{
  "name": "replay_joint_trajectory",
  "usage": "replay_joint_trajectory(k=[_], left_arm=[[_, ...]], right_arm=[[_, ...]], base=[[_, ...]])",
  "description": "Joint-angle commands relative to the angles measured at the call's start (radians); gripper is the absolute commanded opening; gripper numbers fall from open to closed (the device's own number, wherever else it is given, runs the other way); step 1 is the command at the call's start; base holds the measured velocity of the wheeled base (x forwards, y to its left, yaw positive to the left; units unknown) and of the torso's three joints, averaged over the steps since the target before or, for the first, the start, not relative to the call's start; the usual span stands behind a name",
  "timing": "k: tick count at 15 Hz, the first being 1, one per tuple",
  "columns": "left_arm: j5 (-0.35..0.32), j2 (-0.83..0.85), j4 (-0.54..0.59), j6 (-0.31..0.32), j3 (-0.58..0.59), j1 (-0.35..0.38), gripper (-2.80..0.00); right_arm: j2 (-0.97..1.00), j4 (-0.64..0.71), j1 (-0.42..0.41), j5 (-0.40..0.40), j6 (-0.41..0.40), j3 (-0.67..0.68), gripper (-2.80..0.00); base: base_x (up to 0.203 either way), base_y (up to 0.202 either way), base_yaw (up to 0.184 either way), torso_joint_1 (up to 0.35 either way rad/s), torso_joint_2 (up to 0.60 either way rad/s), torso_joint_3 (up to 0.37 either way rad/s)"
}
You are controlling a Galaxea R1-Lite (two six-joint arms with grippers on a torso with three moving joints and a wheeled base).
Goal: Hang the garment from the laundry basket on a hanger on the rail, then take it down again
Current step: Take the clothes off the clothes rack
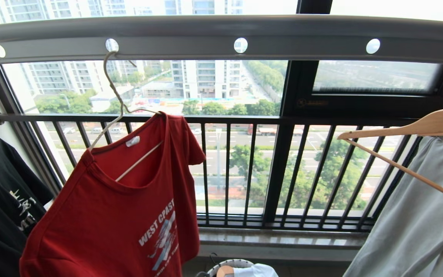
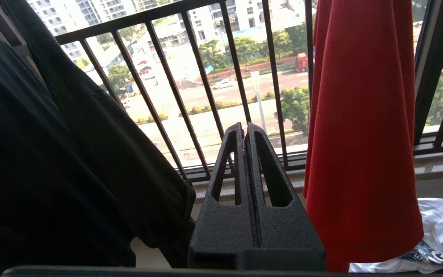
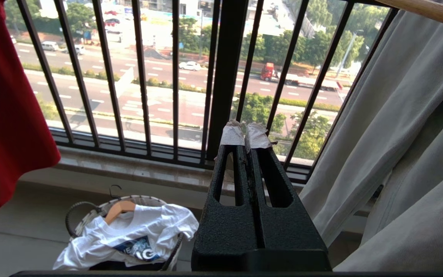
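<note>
I am watching the red T-shirt [image 1: 129, 215] hanging skewed on the cream wire hanger [image 1: 118, 115], whose hook is sitting in a round hole of the grey metal rail [image 1: 221, 36]; one shoulder is riding high on the wire while the other is sagging low, and the white neck label [image 1: 132, 141] is showing inside the collar. I am keeping the left gripper [image 2: 244, 129] with its jaws pressed together and empty; the red shirt's hem is hanging just beside those jaws on one side, the black printed T-shirt [image 2: 44, 161] is draping close on the other, and the black window railing [image 2: 206, 88] is standing beyond the tips. I am holding the right gripper [image 3: 244, 134] pressed together too, pinching nothing, its tape-wrapped fingertips [image 3: 232, 134] pointing at the railing; the laundry basket [image 3: 87, 215] is sitting on the floor below and to one side of the jaws, carrying a white T-shirt [image 3: 137, 231] on a wooden hanger [image 3: 118, 209]; the pale grey-green garment [image 3: 398, 154] is hanging close on the opposite side.
</note>
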Motion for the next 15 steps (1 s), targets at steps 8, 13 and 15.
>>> replay_joint_trajectory(k=[8, 13, 15], left_arm=[[-0.004, 0.0, 0.001, 0.011, 0.0, 0.001, -2.8], [0.006, 0.0, 0.001, -0.033, -0.062, 0.0, -2.8], [0.004, 0.003, 0.039, -0.049, -0.135, 0.001, -2.8]], right_arm=[[0.0, 0.0, 0.0, 0.0, -0.001, 0.0, -2.8], [0.0, 0.0, 0.0, 0.0, -0.001, 0.0, -2.8], [0.0, 0.0, 0.0, 0.0, -0.001, 0.0, -2.8]], base=[[0.0, 0.0, 0.0, 0.0, 0.0, 0.0], [0.0, 0.0, 0.0, 0.0, 0.0, 0.0], [0.0, 0.0, 0.0, 0.0, 0.0, 0.0]])
